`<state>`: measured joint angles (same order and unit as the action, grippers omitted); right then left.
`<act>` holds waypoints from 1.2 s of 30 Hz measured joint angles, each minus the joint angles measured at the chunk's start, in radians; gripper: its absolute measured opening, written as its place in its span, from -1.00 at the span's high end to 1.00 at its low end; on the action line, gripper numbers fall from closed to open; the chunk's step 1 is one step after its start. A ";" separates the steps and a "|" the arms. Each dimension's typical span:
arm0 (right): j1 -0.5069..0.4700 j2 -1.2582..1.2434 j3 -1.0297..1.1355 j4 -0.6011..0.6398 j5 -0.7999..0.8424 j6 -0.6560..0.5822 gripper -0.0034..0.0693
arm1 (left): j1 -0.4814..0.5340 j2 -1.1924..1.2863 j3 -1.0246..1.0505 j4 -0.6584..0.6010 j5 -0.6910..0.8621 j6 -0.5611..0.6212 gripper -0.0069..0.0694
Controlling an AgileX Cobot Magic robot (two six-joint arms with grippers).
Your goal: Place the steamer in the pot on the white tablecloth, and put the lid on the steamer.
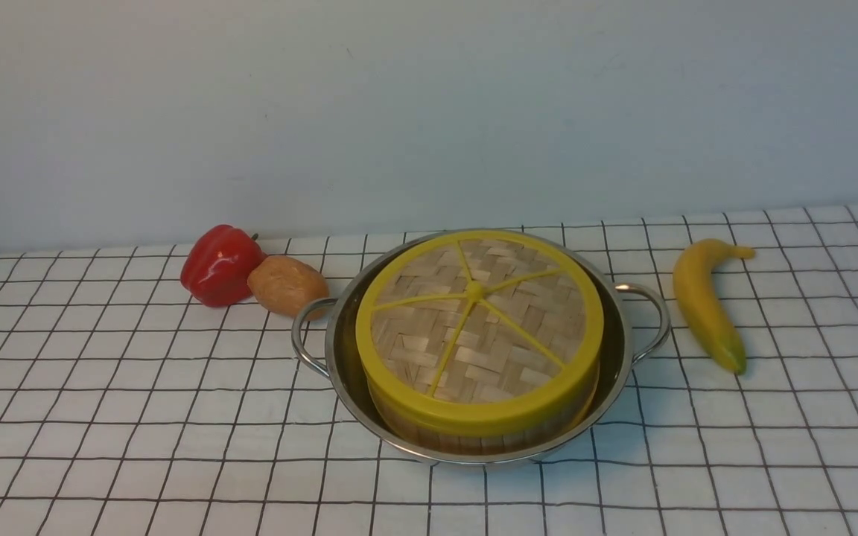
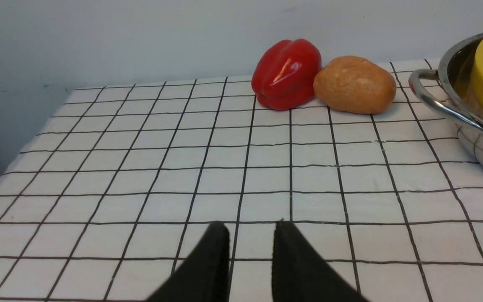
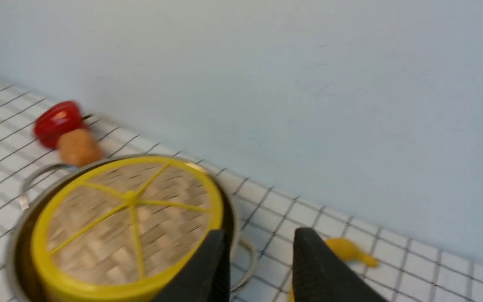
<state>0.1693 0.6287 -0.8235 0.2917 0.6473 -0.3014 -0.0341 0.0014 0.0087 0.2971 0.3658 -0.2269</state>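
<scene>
Left pincer [image 2: 250, 235] apart, empty | right pincer [image 3: 258, 247] apart, empty | front view lacks both: lid [image 1: 477, 316] tops steamer [image 1: 474, 435]

The light was even and soft, with only faint shadows. A bright glint sat on the red pepper [image 2: 286, 73] and the pot [image 1: 615, 357] rim shone. The right wrist view was smeared by motion; the other two were sharp.

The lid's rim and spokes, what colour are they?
Yellow, around tan woven bamboo; the lid shows best in the front view.
</scene>
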 joint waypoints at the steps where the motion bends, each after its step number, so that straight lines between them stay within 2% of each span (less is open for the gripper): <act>1: -0.026 -0.049 0.053 -0.012 -0.044 0.000 0.25 | 0.000 0.000 0.000 0.000 0.000 0.000 0.41; 9: -0.183 -0.358 0.445 -0.029 -0.255 0.004 0.25 | 0.000 0.000 0.000 0.000 0.000 0.000 0.38; 17: -0.202 -0.526 0.698 -0.031 -0.355 0.006 0.25 | 0.000 -0.002 0.000 0.001 0.000 0.000 0.34; 24: -0.202 -0.623 0.825 -0.031 -0.371 0.027 0.25 | 0.000 -0.002 0.000 0.001 0.000 0.000 0.32; 36: -0.202 -0.625 0.831 -0.032 -0.342 0.031 0.25 | 0.000 -0.002 0.000 0.001 -0.001 0.000 0.29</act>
<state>-0.0331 0.0042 0.0071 0.2597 0.3055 -0.2702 -0.0341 -0.0005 0.0087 0.2980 0.3648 -0.2269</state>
